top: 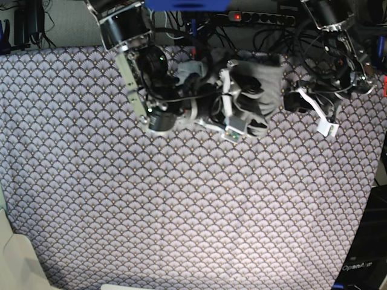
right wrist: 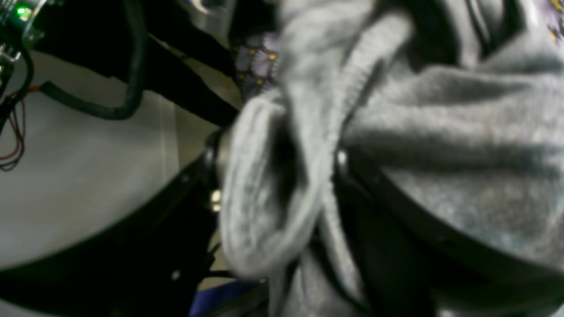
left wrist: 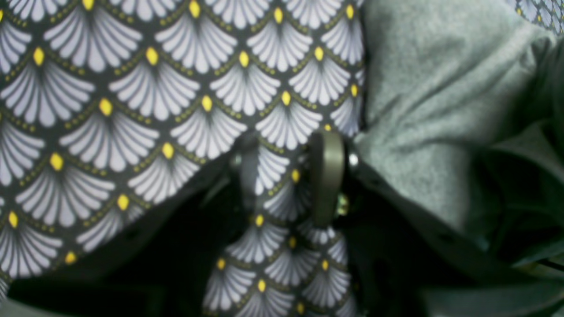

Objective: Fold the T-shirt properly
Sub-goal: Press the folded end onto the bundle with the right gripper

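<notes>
Grey T-shirt (top: 261, 84) bunched around the right hand (right wrist: 273, 176), grip unclear; left hand (left wrist: 286, 176) open

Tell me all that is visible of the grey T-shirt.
The plain light grey knit T-shirt lies bunched in a crumpled heap, not folded, at the far edge of the purple scallop-patterned tablecloth. A ribbed hem or cuff shows in the right wrist view. Its folds drape over and between the fingers of the right tool. The left tool stands beside it, over bare tablecloth.
</notes>
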### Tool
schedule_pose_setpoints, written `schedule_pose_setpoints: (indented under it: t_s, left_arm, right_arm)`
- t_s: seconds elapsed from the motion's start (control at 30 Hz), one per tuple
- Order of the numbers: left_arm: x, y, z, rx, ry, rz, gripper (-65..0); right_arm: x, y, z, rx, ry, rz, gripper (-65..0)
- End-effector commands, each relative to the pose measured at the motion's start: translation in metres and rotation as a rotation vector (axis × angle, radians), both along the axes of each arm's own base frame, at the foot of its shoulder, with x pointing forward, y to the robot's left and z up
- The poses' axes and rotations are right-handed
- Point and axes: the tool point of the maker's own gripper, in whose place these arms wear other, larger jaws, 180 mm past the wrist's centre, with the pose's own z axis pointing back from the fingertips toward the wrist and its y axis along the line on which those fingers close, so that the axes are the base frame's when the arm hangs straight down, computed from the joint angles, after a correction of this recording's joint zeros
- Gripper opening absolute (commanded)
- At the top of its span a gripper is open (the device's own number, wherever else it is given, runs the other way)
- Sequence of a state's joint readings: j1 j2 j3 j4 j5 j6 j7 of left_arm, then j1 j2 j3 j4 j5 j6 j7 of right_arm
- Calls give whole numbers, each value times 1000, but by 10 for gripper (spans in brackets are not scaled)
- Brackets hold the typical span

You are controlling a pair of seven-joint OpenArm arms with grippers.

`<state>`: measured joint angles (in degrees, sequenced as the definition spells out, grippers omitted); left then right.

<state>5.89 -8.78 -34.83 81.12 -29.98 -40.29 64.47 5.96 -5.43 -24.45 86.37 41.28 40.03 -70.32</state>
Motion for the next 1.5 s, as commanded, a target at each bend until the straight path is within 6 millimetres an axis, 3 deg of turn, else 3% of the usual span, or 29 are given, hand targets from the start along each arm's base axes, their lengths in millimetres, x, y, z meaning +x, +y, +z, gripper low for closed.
schedule_pose_setpoints:
  t_s: [0.0,0.37,0.83,1.0,1.23,1.33,1.47]
  left_arm:
    - [-12,9,-6,53,62,-16,-448]
    - [-11,15,-4,71,59,-19,-448]
    - [-17,19,-5,80,71,-19,-448]
    - [-17,19,-5,80,71,-19,-448]
    - [-10,19,2,89,44,-23,-448]
    - [-3,18,13,108,7,-31,-448]
    - [2,17,28,144,-23,-52,-448]
  right_arm:
    - [5,12,20,63,-35,9,-372]
    - [-1,37,39,127,-79,59,-356]
    - [39,40,70,151,-206,44,-356]
    - [49,12,51,75,-218,27,-359]
    - [44,-18,26,46,-189,-18,-366]
    - [39,-20,20,55,-171,-31,-420]
    - [35,-21,16,54,-154,-34,-540]
